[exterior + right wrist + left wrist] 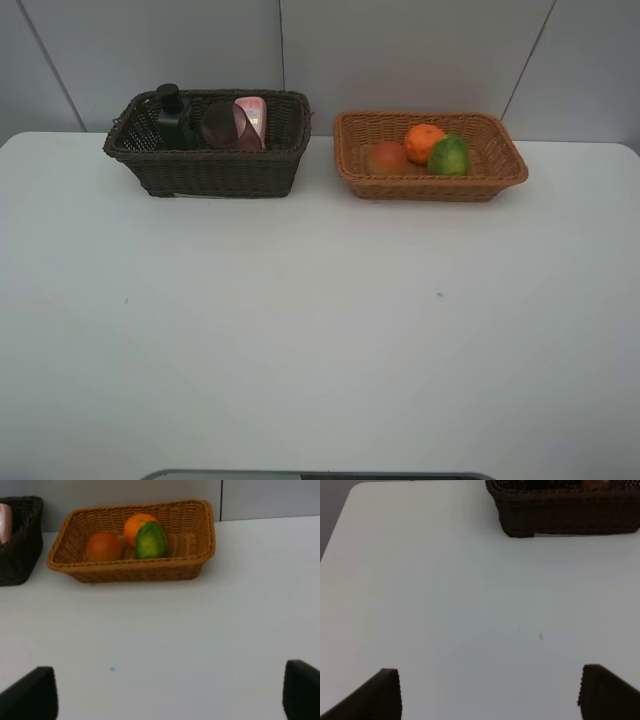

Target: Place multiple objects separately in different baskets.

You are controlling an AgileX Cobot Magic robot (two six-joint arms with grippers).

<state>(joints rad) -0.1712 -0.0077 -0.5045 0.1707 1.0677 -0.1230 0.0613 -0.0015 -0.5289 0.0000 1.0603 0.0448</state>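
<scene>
Sorting looks complete: fruit at 1 o'clock in the tan basket [512, 160]. Keep both grippers [487, 692] [170, 692] wide, empty, clear.

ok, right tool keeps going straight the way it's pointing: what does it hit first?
Probably the light tan basket, at its near wall. The right tool is open, with only bare table between it and the basket; depth and height are uncertain, so it could meet the table first.

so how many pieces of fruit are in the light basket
3, all in the tan basket: a peach-like fruit at its left, an orange behind the middle, and a green fruit beside the orange. Nothing looks hidden underneath.
</scene>
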